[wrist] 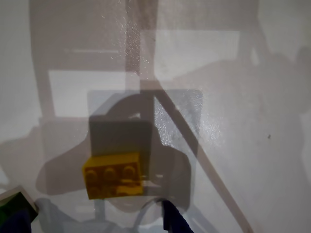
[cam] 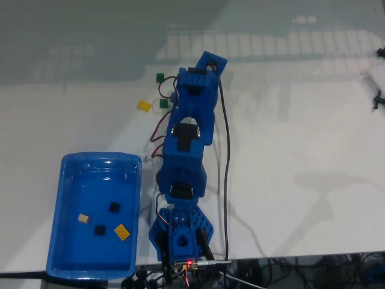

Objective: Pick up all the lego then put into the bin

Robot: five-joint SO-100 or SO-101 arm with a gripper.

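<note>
In the fixed view the blue bin [cam: 66,180] sits at the lower left. It holds a tan brick [cam: 83,219], two black bricks [cam: 113,207] [cam: 99,229] and a yellow brick [cam: 122,232]. On the white table lie a yellow lego [cam: 144,105] and two dark green ones [cam: 160,77] [cam: 163,103], just left of the arm. My gripper [cam: 210,61] is low over the table at the far end of the arm, up and to the right of them; how its jaws stand is unclear. The wrist view has another yellow lego [wrist: 112,174] on the table, with a dark blue fingertip [wrist: 174,222] at the bottom edge.
The arm's base [cam: 180,238] stands at the table's front edge, right of the bin, with cables [cam: 227,180] trailing along the arm. Dark objects [cam: 376,99] sit at the right edge. Something green [wrist: 12,209] shows at the wrist view's lower left corner.
</note>
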